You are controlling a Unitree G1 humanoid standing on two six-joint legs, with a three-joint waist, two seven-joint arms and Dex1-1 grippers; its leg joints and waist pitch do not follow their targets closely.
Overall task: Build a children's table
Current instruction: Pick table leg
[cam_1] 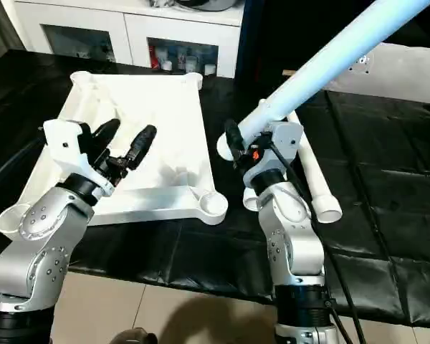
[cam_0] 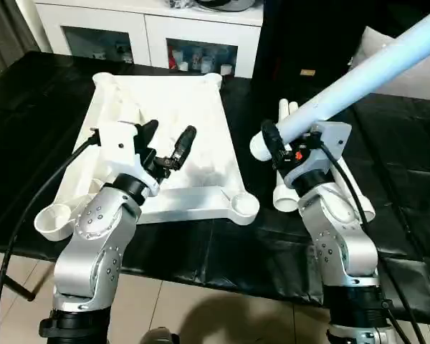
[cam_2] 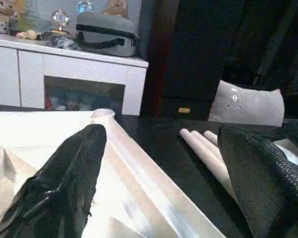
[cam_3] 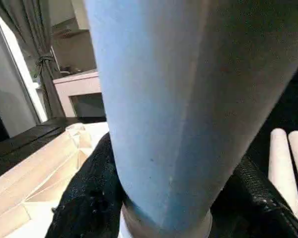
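Black-covered work surface (cam_0: 201, 251): right gripper (cam_0: 276, 147) clamps a leg (cam_0: 358, 82) slanting upper right; nearest corner socket (cam_0: 242, 206) lies lower left; left gripper (cam_0: 168, 143) gapes.

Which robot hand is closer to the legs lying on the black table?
Right. The right gripper, holding one leg, is just above the lying legs; the left gripper hovers over the tabletop.

One top (cam_0: 173, 107), upside down; four legs: one held (cam_1: 322, 61), three lying (cam_1: 317, 179); two grippers.
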